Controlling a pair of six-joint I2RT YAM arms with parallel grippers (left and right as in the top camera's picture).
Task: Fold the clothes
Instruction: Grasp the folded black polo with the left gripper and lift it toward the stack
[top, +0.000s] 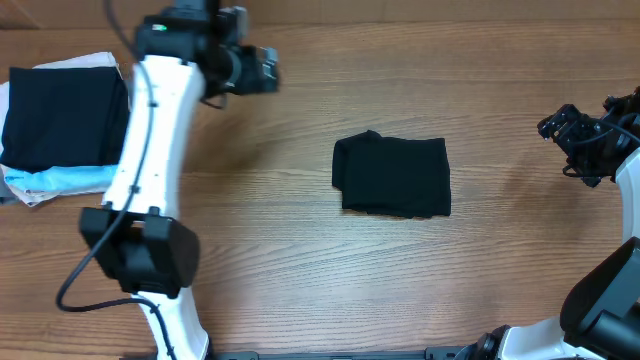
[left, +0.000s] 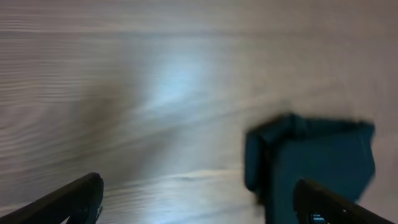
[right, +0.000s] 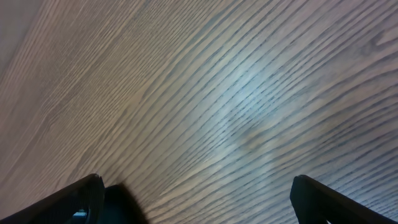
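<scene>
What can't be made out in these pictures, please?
- black T-shirt: folded, so any print is hidden overhead; motion blur smears it in the left wrist view.
- garment pile: overhead, the left arm covers its right edge; the frame edge crops its left.
- right gripper: the right wrist view's bottom edge crops its fingers.

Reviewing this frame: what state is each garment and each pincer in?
black T-shirt: folded into a compact rectangle, lying flat on the table, nothing touching it.
stack of folded garments: at the left edge, a black piece on top of pale blue and white ones.
left pincer: open, empty, clear of the T-shirt.
right pincer: open, empty, over bare wood.
</scene>
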